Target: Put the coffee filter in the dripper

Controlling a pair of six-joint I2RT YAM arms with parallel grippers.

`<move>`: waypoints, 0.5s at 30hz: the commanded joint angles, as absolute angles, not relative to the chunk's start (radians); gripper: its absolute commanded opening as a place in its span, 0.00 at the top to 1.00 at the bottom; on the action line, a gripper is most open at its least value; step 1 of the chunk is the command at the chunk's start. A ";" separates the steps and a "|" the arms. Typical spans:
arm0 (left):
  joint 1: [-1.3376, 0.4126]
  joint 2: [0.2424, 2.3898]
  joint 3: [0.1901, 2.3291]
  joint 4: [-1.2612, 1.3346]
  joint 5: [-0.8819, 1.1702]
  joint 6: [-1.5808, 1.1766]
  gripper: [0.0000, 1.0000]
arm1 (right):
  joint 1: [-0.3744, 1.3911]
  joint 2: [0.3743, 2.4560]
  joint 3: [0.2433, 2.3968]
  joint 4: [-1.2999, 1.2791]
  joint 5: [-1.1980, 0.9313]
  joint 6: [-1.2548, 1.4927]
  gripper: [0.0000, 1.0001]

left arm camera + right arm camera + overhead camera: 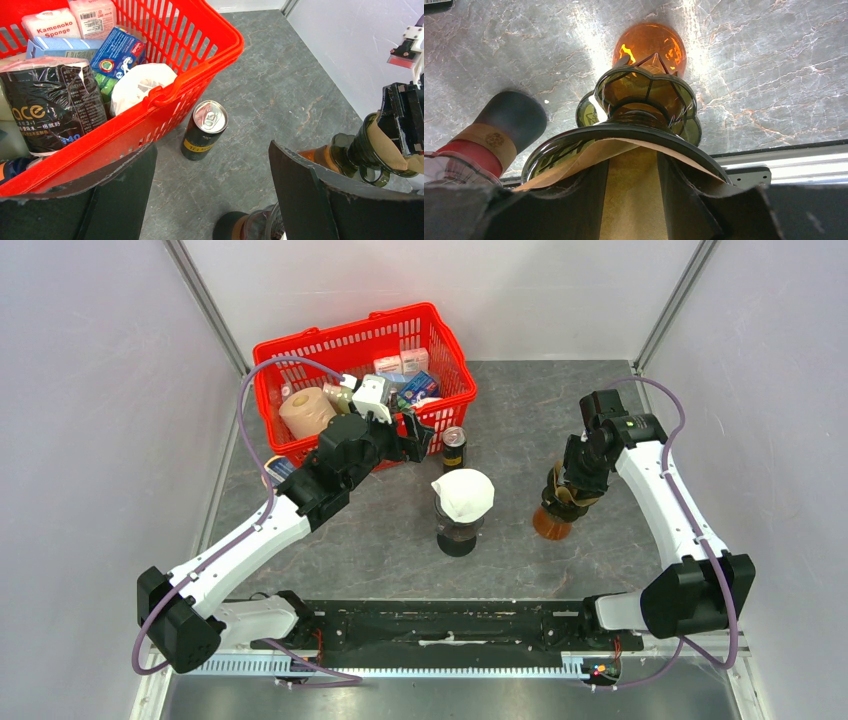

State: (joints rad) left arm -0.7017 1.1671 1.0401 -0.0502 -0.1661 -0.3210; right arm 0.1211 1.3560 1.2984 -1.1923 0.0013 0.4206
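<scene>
The left arm (pixel 260 530) stretches from the lower left toward the frame's centre, with the left gripper (pixel 421 436) spread wide and empty. The right arm (pixel 660 490) folds back from the lower right — the right gripper (pixel 570 490) points down, part open inside the paper filter in the dripper (pixel 644 92).

"Kamenoko Sponge" on pink packet (pixel 47 25)

Rear-left blocked: can (pixel 454 448), basket (pixel 345 332); table (pixel 510 540) bare between carafe (pixel 457 535), dripper (pixel 562 498).
</scene>
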 commanded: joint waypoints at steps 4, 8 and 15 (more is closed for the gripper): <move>-0.695 1.172 1.060 -0.017 -0.175 -0.313 0.11 | 0.132 1.342 1.263 -1.144 0.015 0.370 0.52; -0.695 1.175 1.062 -0.017 -0.175 -0.313 0.11 | 0.134 1.312 1.262 -1.114 0.014 0.357 0.52; -0.695 1.172 1.061 -0.018 -0.171 -0.314 0.11 | 0.135 1.304 1.299 -1.148 0.003 0.356 0.53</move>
State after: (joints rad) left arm -0.7017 1.1717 1.0401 -0.0502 -0.1658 -0.3210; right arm 0.1291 1.3281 1.2755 -1.1599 0.0017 0.3698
